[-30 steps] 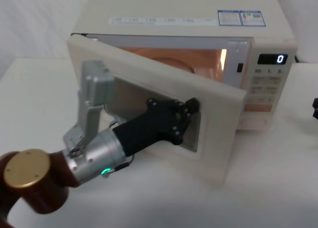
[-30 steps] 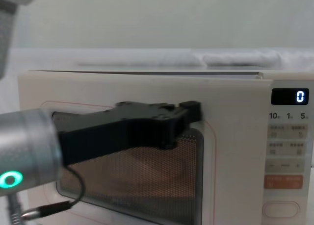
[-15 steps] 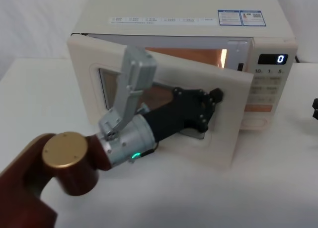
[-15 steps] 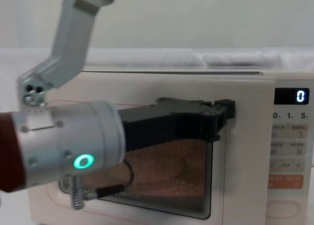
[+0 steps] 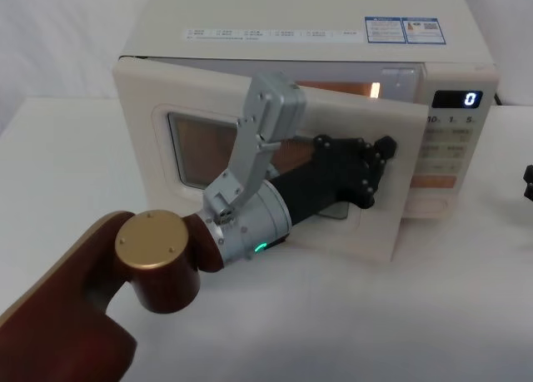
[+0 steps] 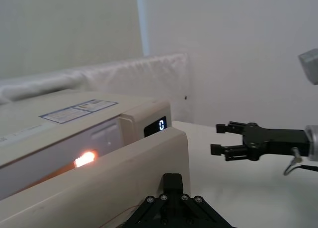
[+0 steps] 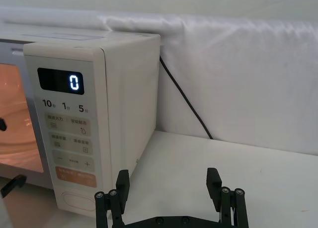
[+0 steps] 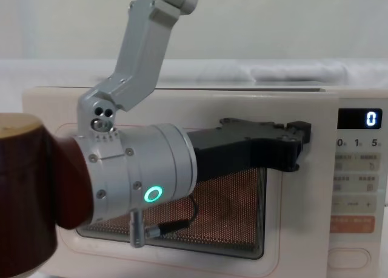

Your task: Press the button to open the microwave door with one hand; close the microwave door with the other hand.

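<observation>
1. On the table before us stands the microwave point(image 5: 308, 32), its control strip and the display point(image 7: 60, 81) reading 0 on our right side, and the microwave door point(image 5: 166, 91) hinged on our left.
2. We see the door only partly ajar: its free edge stands a little out from the control strip, and the lit orange cavity point(image 5: 350, 89) shows through the gap above it. So we judge the opening step done and the closing step well under way.
3. Our left gripper point(image 5: 385, 149) lies against the door's outer face near that free edge. We judge it is placed far from the hinge so that a push swings the door most easily. It presses rather than grips; whether its fingers are apart or together we cannot tell.
4. Our right gripper point(image 7: 169, 188) hangs off to the right of the oven, above bare table point(image 7: 198, 158), its fingers spread and holding nothing. We take it to be kept clear there so the door can swing home unhindered.
5. What remains, as we judge it, is a last firm push until the latch catches. A weak push may leave the door resting unlatched.
</observation>
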`<control>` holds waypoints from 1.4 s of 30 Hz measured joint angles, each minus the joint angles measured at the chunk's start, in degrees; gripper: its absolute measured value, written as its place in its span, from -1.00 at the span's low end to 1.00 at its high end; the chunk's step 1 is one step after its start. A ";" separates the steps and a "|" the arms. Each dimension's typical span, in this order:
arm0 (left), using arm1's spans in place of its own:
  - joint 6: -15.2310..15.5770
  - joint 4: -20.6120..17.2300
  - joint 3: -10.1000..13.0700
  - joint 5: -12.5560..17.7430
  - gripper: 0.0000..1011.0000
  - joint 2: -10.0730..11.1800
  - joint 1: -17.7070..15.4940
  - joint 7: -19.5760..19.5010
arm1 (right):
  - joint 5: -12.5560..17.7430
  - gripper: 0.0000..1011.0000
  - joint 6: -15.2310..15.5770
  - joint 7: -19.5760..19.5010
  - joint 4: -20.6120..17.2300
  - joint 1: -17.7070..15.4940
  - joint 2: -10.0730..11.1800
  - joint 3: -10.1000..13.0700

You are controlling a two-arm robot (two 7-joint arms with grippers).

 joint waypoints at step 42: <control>-3.39 9.85 -0.04 15.29 -1.00 -6.10 -7.09 0.41 | 0.00 0.98 0.00 0.00 0.00 0.00 0.00 0.00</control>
